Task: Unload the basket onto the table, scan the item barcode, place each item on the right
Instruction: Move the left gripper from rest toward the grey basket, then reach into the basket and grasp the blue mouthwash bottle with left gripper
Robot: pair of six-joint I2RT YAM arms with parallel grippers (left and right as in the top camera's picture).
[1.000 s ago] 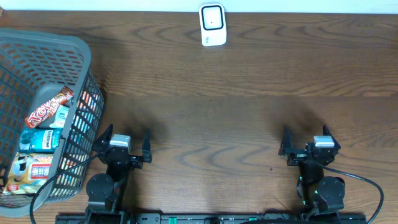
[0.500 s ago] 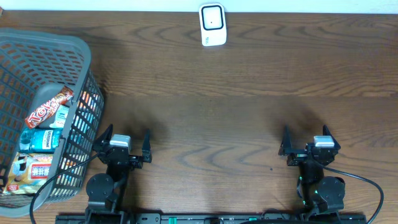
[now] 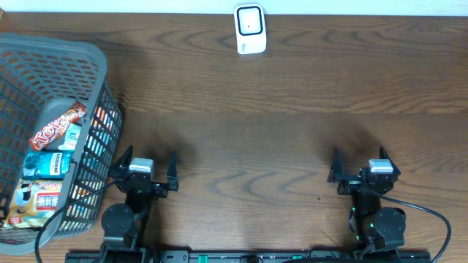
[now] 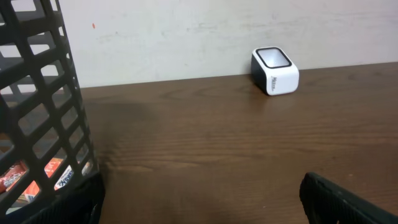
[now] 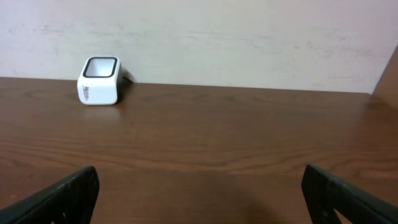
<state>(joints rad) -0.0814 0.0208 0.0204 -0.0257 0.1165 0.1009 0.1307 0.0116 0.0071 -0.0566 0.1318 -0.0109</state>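
The packaged items (image 3: 50,157) lie in the grey plastic lattice basket (image 3: 80,55) at the left end of the bench (image 3: 292,124), directly left of the left hand (image 3: 148,162), which is released, jaws wide, and nearer. The right hand (image 3: 358,162), also released, sits well apart; the glossy white scanner (image 3: 249,29) stands at the far edge.

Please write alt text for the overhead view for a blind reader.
The left gripper and right gripper rest open and empty at a wooden table's near edge; a basket of packaged items stands at left, a white scanner at the far edge.
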